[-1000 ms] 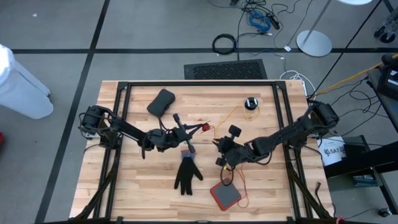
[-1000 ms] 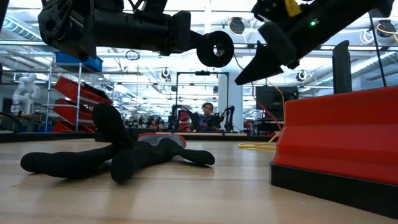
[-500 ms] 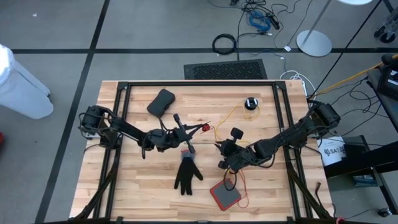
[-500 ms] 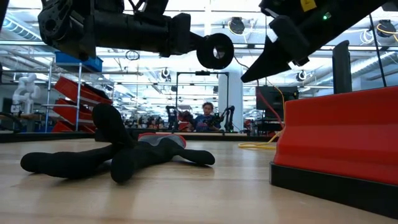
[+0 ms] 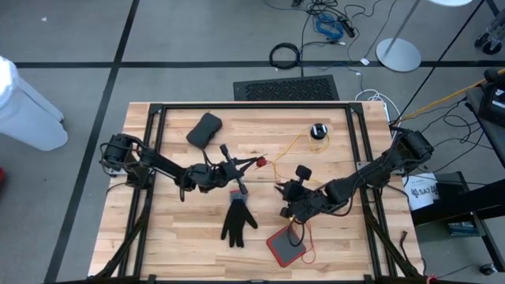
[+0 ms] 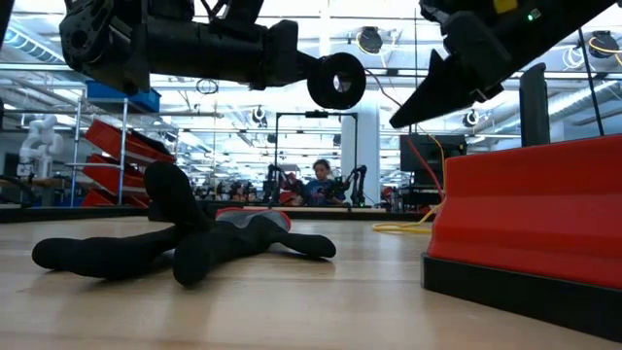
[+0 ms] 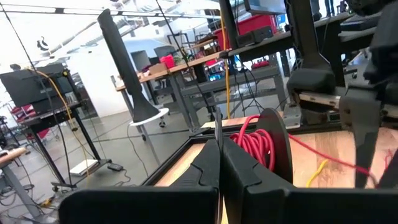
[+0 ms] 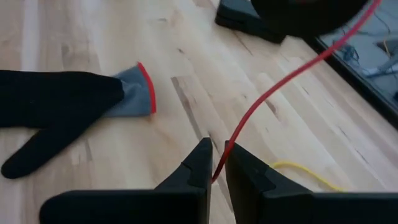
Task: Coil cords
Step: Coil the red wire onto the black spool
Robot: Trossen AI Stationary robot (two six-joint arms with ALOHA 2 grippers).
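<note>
Here, a red cord (image 8: 273, 87) is pinched between the narrowed jaws of the right gripper (image 8: 216, 163), above the table (image 5: 173, 237) near the black glove (image 5: 237, 222).

The left gripper (image 5: 243, 164) is closed on a spool (image 7: 264, 146) wound with red cord, apparently so the line can be fed round it. A yellow cord (image 5: 293, 146) is trailed across the boards to a black puck (image 5: 318, 131). A red pad (image 5: 286, 247) lies beside the right gripper.

Black glove (image 5: 237, 221) and red tray (image 5: 285, 248) crowd the table's near edge.
</note>
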